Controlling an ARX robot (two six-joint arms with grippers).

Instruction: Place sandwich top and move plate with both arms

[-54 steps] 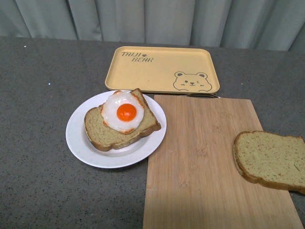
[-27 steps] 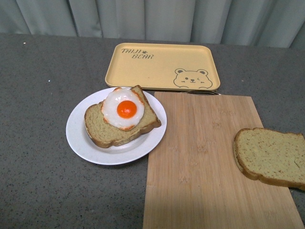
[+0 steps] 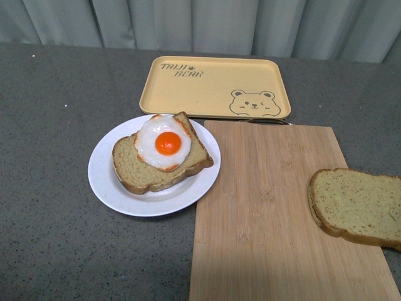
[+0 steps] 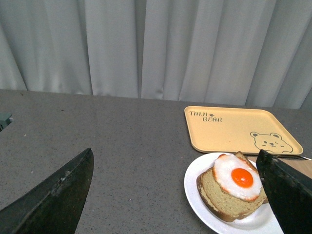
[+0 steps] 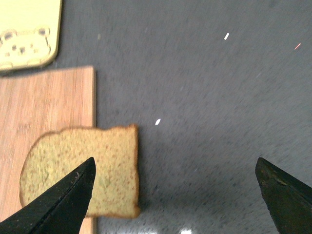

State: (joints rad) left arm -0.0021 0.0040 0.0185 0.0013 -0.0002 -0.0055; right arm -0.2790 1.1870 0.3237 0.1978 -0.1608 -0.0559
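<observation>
— Where is the bare bread slice (image 3: pixel 356 207) found?
— It is laid over the right edge of the cutting board (image 3: pixel 263 219), well apart from the plate (image 3: pixel 109 188).
— What is gripped?
— Nothing: the left gripper (image 4: pixel 174 153) and right gripper (image 5: pixel 175 161) are spread wide.

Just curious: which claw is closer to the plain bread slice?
Right. The right claw hangs high and to the side of the bread slice; the left claw faces the plate, farther away.

Glossy white plate (image 3: pixel 106 188), grainy matt wooden cutting board (image 3: pixel 263 207), speckled rough tabletop (image 3: pixel 50 238)
</observation>
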